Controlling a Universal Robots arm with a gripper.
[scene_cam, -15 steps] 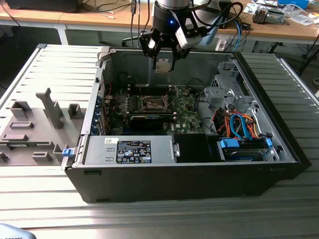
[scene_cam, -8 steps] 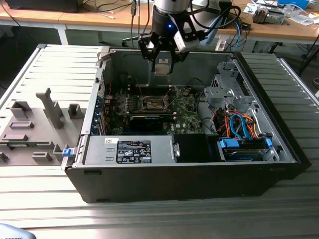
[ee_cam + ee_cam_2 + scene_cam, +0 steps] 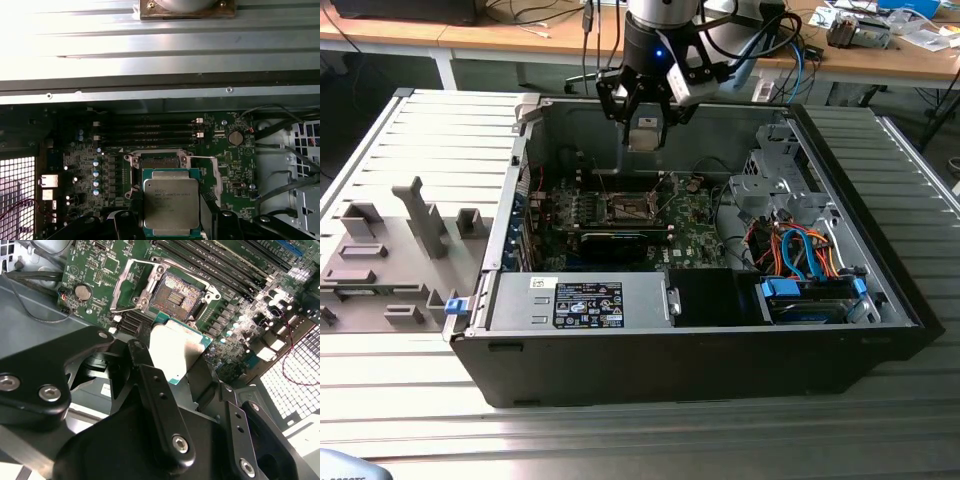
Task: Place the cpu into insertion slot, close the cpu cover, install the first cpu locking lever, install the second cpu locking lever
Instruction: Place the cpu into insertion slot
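Aloft, pincer (image 3: pixel 642 132) clamps cpu (image 3: pixel 170 202) above bare insertion slot (image 3: pixel 176 296); cpu cover (image 3: pixel 131 287) open.

No lettering is resolving well enough to be read. In the first wrist view, several lines of dark print are showing on the pale metal top of the cpu (image 3: pixel 170 202), too fine to make out. In the exterior view, a dark sticker (image 3: pixel 588 305) with blue and white patches is sitting on the grey metal box (image 3: pixel 515 305), a small white label (image 3: pixel 544 283) near it, both illegible. In the second wrist view, a white triangle mark (image 3: pixel 74 271) is showing on the green circuit board (image 3: pixel 97 275).
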